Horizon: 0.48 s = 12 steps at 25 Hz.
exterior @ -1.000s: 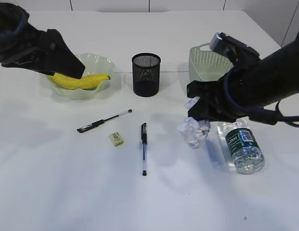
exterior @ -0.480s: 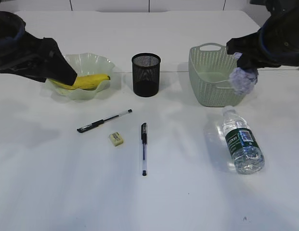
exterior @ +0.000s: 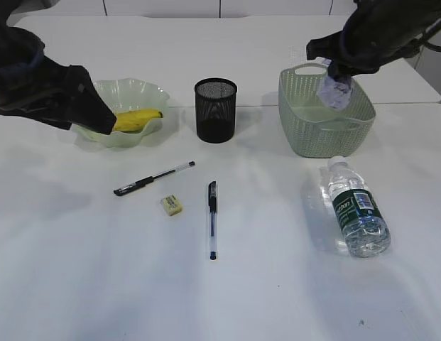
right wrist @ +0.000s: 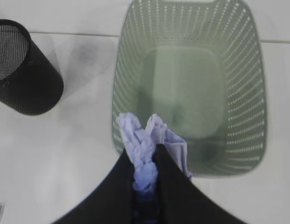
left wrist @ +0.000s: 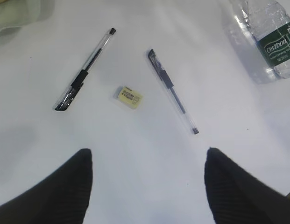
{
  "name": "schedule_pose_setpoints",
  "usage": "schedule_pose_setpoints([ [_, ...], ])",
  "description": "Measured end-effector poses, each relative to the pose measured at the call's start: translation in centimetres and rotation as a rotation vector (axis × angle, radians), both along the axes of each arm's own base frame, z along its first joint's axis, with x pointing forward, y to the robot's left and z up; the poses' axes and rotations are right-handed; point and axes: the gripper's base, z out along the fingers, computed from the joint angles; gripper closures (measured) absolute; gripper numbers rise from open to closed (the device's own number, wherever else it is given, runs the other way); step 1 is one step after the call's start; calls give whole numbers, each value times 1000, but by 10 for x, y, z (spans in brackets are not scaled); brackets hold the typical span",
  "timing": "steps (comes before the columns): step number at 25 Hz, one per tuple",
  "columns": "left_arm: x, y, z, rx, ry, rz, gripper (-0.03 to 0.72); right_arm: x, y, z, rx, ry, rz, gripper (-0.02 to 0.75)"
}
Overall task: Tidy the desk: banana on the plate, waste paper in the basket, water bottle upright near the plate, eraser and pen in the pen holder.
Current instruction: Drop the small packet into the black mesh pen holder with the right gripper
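Across the white surface you have most of the tidying not done, and each thing carries its own risk.

At the far right, the basket is the largest target. The right end effector is closed tight on the waste paper and holds it above the near rim of the basket, not above the middle. If you release here, the ball may catch the rim and fall outside, toward the water bottle. The paper is also pressed between the fingers, so I think it could stick to one finger when they part.

At the far left, the plate already holds the banana. The left end effector is wide open and holds nothing. In the exterior view its arm hangs just beside the plate, so a careless move may push the ruffled rim.

Near right, the water bottle lies on its side. It is round and clear, so it may roll away when you touch it.

Far in the middle, the pen holder is light mesh and may tip if a pen strikes its rim.

Near the middle, two pens lie flat and thin; the fingers may slide over them.

Between them, the eraser is smallest, so a grasp may flick it aside.
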Motion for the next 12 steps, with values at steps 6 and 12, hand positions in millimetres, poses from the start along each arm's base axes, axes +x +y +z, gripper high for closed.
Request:
schedule_pose_setpoints([
  [6, -1, 0, -1, 3, 16, -8, 157, 40, 3, -24, -37, -21, -34, 692],
  [12, -1, 0, -1, 3, 16, -8, 165, 63, 2, -48, -72, -26, -77, 678],
])
